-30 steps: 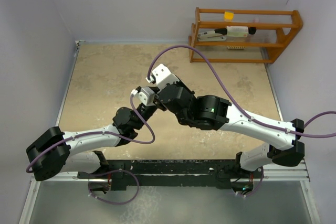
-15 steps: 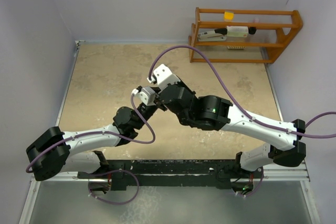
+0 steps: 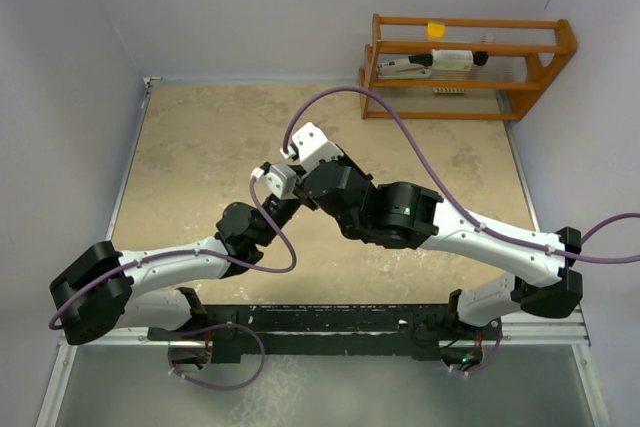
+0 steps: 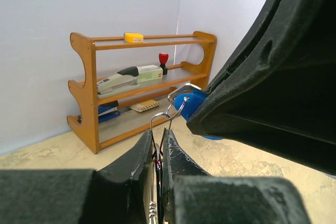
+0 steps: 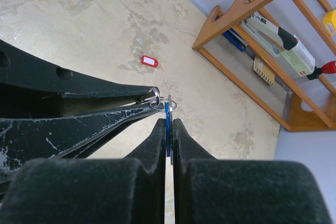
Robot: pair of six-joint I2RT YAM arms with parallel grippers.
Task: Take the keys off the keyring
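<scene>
my left gripper [image 4: 158, 136] is pinched shut on the thin wire keyring [image 5: 154, 101]; my right gripper [image 5: 168, 123] is clamped on the blue plastic key [image 4: 189, 104]. only the right wrist shows the red key [image 5: 148, 60] on the mottled counter [image 5: 79, 3].

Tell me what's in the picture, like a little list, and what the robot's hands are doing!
left gripper: shut on the keyring
right gripper: shut on the blue key
blue key: meets the keyring, held above the table
red key: lying on the table, apart from both grippers
shelf: wooden, by the wall
</scene>
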